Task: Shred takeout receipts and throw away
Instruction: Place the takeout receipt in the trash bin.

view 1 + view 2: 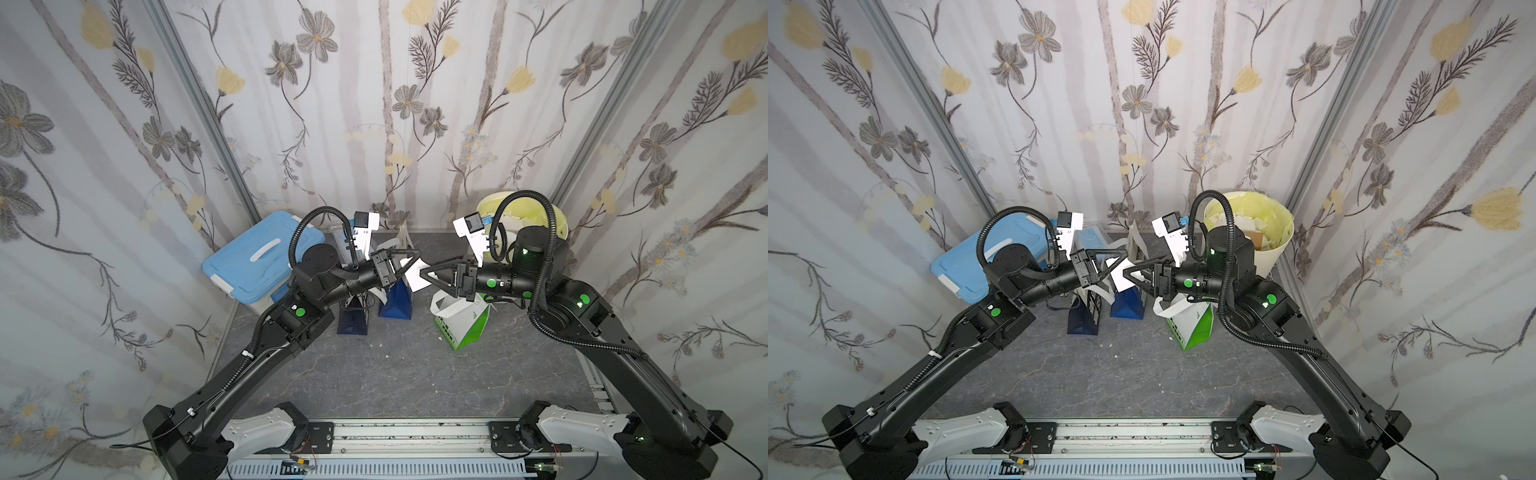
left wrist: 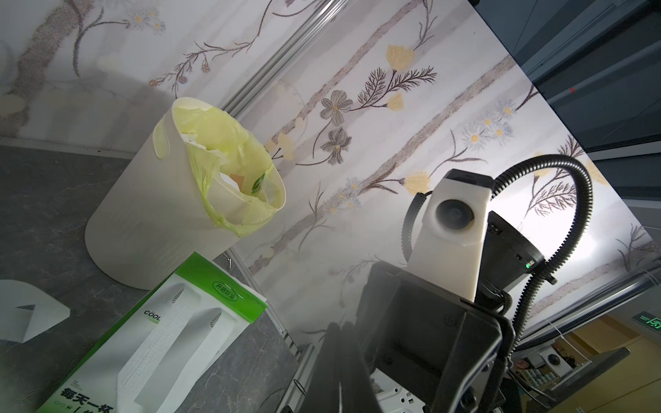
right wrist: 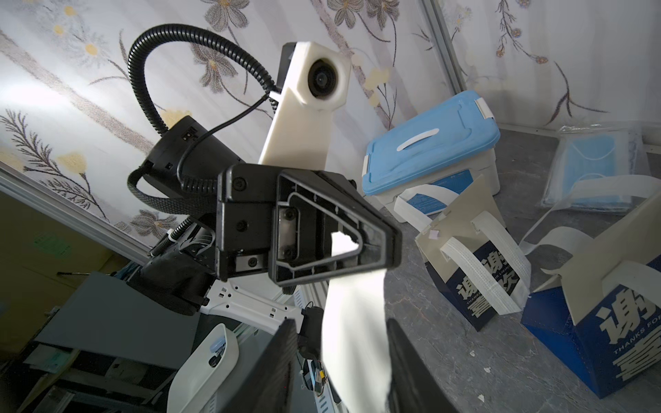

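Note:
One takeout receipt [image 1: 415,277] [image 1: 1121,280], a white slip, hangs in the air above the dark blue bags. My left gripper [image 1: 417,256] [image 1: 1125,254] is shut on its upper part. In the right wrist view the receipt [image 3: 354,304] drops from the left gripper [image 3: 391,243] down between my right gripper's fingers [image 3: 286,357]. The right gripper [image 3: 341,321] [image 1: 423,272] is open, its jaws apart on either side of the slip. In the left wrist view the left gripper [image 2: 339,327] shows two dark fingers pressed together, and the receipt is hidden there.
A cream bin [image 1: 559,222] [image 2: 143,221] with a yellow-green liner holds paper scraps at the back right. Two dark blue bags [image 1: 353,322] [image 1: 397,305] and a green-and-white bag [image 1: 465,328] stand mid-table. A blue-lidded box [image 1: 249,266] sits back left. Small white scraps [image 1: 386,355] lie on the grey tabletop.

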